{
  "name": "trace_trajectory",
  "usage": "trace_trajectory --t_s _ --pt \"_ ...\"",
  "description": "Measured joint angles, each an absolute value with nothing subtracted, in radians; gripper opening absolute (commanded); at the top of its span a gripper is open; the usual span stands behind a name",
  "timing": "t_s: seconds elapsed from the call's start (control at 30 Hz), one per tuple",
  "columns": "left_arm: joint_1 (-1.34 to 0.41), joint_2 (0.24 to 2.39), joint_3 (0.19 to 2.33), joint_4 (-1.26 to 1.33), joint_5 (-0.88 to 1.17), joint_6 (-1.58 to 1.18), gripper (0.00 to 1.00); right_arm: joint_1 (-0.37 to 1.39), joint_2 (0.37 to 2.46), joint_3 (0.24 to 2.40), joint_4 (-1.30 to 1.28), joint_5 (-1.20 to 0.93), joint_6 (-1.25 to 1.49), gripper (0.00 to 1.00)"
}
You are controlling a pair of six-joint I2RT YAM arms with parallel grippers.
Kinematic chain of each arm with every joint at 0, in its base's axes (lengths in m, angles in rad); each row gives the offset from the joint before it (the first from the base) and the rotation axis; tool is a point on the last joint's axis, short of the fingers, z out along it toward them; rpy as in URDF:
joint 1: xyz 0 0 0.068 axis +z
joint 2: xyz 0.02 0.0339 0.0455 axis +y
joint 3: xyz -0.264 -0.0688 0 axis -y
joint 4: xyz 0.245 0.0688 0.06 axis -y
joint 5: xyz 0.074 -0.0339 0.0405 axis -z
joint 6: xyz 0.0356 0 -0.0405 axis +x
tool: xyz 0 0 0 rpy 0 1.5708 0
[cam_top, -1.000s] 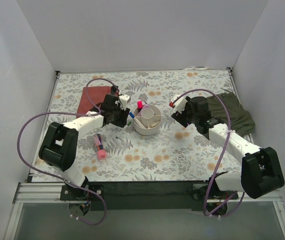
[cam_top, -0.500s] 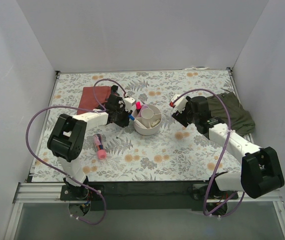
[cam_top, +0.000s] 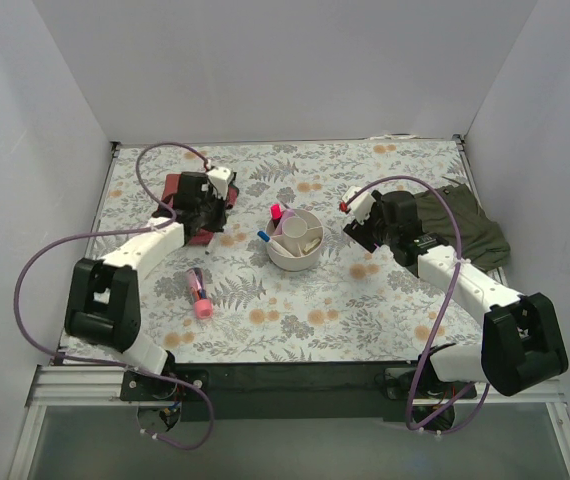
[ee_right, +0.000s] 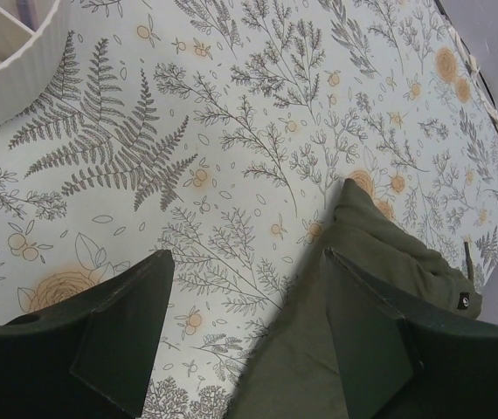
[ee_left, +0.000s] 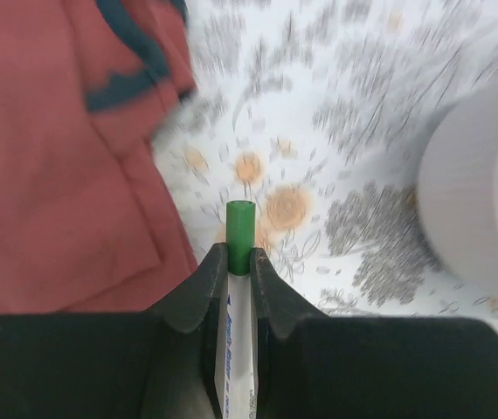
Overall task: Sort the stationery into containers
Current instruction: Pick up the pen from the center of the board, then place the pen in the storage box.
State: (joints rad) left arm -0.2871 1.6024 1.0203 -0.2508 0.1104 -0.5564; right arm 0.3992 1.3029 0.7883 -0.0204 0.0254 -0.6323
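- Your left fingers are clamped on a white pen, and its green end sticks out just past the fingertips
- The rust-red cloth lies below and to the left of those fingers, with the flowered bench showing ahead of them
- To the right of the left fingers, blurred in the wrist view, is the wall of the white organiser, well apart from the held pen
- Your right fingers stand apart with nothing between them, above the bench
- The olive-green cloth lies under the right-hand one of that pair and reaches into the gap
- From above, the organiser sits between your two sets of fingers; a pink-capped marker stands in it, and a blue-capped pen shows at the rim on the side toward your left fingers
- A pink-and-dark stapler lies on the bench behind the left fingers, toward the arm bases, well apart from them
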Motion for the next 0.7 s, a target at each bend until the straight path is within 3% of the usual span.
trace_trajectory --t_s 0.17,0.33,0.7 --pt "-0.274 1.373 1.034 -0.105 0.188 -0.636 0.00 0.399 1.303 0.791 -0.019 0.022 -0.632 0.77" --pt "-0.378 1.225 0.951 0.231 0.285 -0.746 0.00 0.399 1.311 0.806 -0.019 0.022 -0.630 0.77" --pt "-0.572 1.396 0.792 0.645 0.304 -0.816 0.00 0.399 1.324 0.847 -0.022 0.019 -0.612 0.77"
